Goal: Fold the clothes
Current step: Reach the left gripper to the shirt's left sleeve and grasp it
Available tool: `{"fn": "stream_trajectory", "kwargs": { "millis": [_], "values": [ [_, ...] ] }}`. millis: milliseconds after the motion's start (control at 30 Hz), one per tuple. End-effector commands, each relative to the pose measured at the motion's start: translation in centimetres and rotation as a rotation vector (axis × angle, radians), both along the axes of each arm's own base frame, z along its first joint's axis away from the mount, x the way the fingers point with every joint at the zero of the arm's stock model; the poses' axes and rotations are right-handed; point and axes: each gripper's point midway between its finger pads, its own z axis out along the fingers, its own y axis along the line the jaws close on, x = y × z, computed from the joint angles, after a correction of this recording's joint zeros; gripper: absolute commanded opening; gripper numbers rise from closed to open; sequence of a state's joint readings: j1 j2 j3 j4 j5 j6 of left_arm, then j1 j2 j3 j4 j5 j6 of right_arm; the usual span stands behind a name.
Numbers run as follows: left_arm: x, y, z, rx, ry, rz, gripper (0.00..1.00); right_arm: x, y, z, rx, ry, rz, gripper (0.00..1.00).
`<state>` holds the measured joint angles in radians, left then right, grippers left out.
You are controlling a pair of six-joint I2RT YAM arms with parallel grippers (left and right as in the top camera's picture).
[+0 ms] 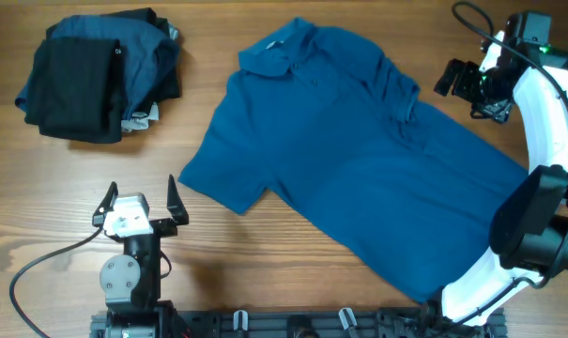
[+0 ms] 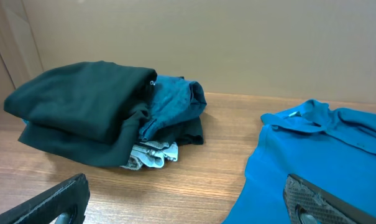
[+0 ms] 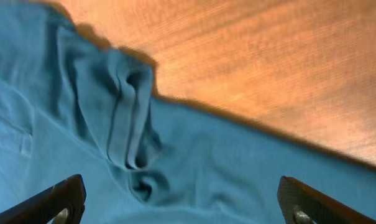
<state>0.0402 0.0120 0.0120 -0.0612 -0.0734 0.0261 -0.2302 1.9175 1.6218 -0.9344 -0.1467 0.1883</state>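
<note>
The blue shirt [image 1: 359,160] lies spread on the bench [image 1: 265,258]. The left hand [image 1: 141,191] sits wide beside its near sleeve; the right hand [image 1: 459,82] is wide and empty by its bunched sleeve.

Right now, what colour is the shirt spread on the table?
Plain medium blue shirt; overhead shows it best.
</note>
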Motion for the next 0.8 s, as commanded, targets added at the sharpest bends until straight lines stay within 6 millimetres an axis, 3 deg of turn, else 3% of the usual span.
{"fn": "stream_trajectory", "kwargs": {
  "millis": [0,67,167,300,467,567,633,767],
  "values": [
    [0.1,-0.9,0.1,0.02,-0.008,-0.053,1.0,1.1,-0.5,0.9,-0.034,-0.055,0.0,1.0],
    [0.1,-1.5,1.9,0.027,-0.08,-0.084,1.0,1.6,-0.6,1.1,-0.039,-0.078,0.0,1.0],
    [-0.6,-6.1,4.9,0.039,-0.208,-0.351,1.0,2.3,-0.7,1.5,-0.046,-0.108,-0.001,1.0],
    [-1.2,-7.0,6.7,-0.027,-0.16,-0.407,1.0,2.5,-0.8,1.6,-0.049,-0.121,-0.001,1.0],
    [-0.8,-7.4,11.7,-0.05,-0.035,-0.433,1.0,2.5,-0.8,1.6,-0.049,-0.121,-0.001,1.0],
    [1.7,-7.6,13.5,-0.097,0.15,-0.441,1.0,2.5,-0.8,1.6,-0.049,-0.121,-0.001,1.0],
    [3.7,-8.0,13.5,-0.14,0.292,-0.465,1.0,2.5,-0.8,1.6,-0.049,-0.121,-0.001,1.0],
    [8.6,-9.6,10.1,-0.199,0.629,-0.481,1.0,2.5,-0.8,1.6,-0.049,-0.121,-0.001,1.0]
  ]
}}
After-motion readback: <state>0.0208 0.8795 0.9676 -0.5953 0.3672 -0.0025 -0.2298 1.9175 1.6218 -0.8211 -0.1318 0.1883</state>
